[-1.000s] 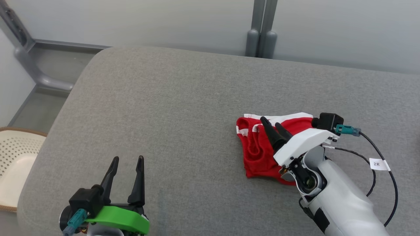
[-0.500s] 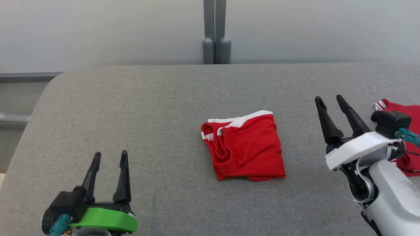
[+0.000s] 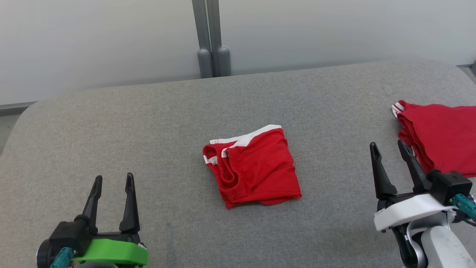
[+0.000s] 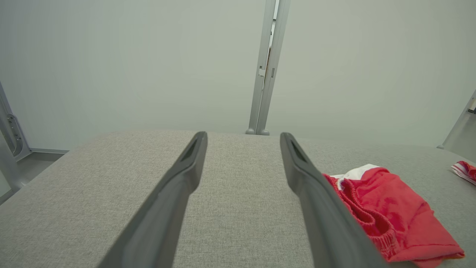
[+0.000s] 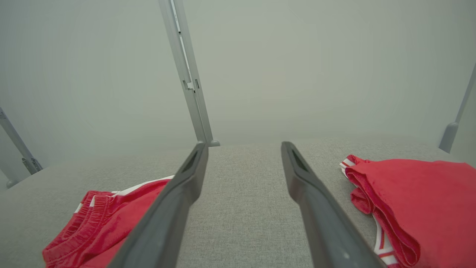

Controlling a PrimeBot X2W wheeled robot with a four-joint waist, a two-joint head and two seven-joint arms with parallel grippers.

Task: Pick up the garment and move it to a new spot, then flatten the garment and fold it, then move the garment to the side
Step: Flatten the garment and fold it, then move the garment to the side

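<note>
A folded red garment (image 3: 256,167) with white trim lies at the middle of the grey padded surface (image 3: 148,123); nothing touches it. It also shows as the garment (image 4: 386,208) right of the left fingers and as the garment (image 5: 108,219) left of the right fingers. My left gripper (image 3: 113,178) stands open at the lower left, well apart from it, nothing between the jaws of the left gripper (image 4: 243,134). My right gripper (image 3: 387,144) stands open at the lower right, and the right gripper (image 5: 244,144) has bare cloth surface between its fingers.
A second red garment with white stripes (image 3: 442,137) lies at the right edge, just beyond my right gripper, and shows as the second garment (image 5: 416,201). A grey post (image 3: 210,44) and pale wall stand behind the surface's far edge. The surface's left corner is rounded.
The camera has swung right, bringing the second garment into view. My right gripper has come off the folded garment and drawn back to the lower right. The left gripper has shifted a little and stays open.
</note>
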